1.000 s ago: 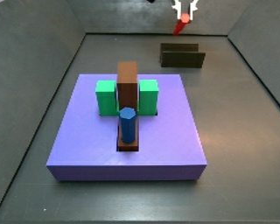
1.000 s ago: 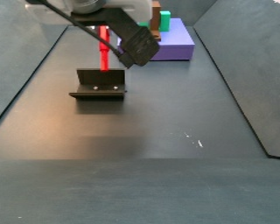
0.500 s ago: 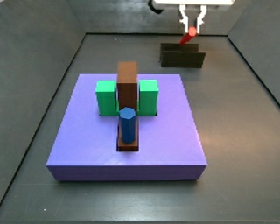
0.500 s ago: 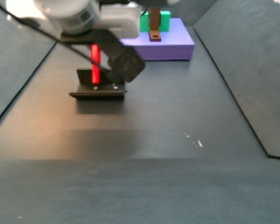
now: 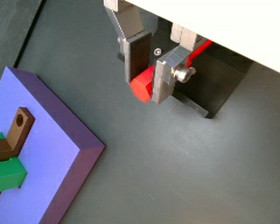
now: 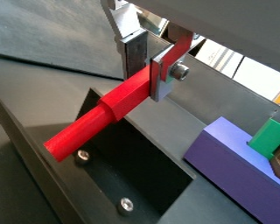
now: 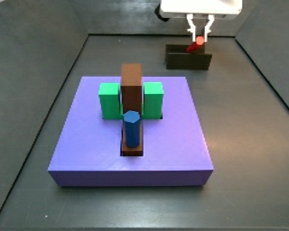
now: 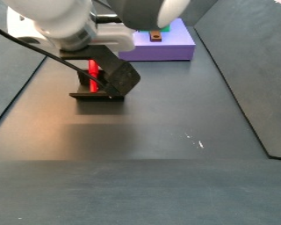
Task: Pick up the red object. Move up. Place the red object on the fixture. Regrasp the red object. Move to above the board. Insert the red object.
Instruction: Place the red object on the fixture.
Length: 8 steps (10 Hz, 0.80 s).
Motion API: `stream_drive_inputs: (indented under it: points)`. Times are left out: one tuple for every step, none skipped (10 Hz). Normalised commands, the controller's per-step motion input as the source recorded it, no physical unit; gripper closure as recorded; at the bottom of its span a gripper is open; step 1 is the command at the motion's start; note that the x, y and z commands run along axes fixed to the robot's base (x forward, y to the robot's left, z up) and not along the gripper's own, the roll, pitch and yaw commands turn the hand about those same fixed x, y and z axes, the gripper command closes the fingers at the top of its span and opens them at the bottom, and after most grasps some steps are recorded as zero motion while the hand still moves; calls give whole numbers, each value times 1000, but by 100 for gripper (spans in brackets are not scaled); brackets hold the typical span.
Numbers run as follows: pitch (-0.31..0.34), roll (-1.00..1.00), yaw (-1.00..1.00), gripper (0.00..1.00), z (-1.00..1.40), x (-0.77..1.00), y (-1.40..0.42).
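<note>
Lower now than half a second ago: the gripper has come down from near the top of a side view until it hangs just over the fixture, and the red peg has come down with it. The board with its green blocks, brown upright and blue peg has not shifted.

Gripper state: clamped on the red peg. Both wrist views show the silver fingers pinching the peg near one end, the rest of its length slanting down toward the fixture. In a wrist view the free end sits just above or against the dark plate; contact not certain. In a side view the arm's body covers part of the fixture, and only a strip of peg shows.

Step in hand, by my reading: setting the peg on the fixture; pick-up and lift look done, regrasp and insertion still ahead.

To do it well:
- Keep descending slowly until the free end seats against the bracket corner, not on its edge.
- Hold the grip firm until the peg bears on the fixture; release early and it may roll off.
- Open only enough to clear, then lift straight so the pads do not drag the peg.

Risk: the slanted peg could slide along the plate when released.
</note>
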Motion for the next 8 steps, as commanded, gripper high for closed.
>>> stream_drive_inputs:
  points:
    - [0,-134,0,100,-174,-40,0]
    - [0,-17,0,100,-163,0,0]
    - [0,0,0,100,-126,0,0]
    - [0,40,0,100,-134,0,0]
    - [0,106,0,100,-151,-37,0]
    - [-17,100,0,100,-177,-49,0]
    - [0,83,0,100,-166,-40,0]
    - [0,31,0,100,0,0,0]
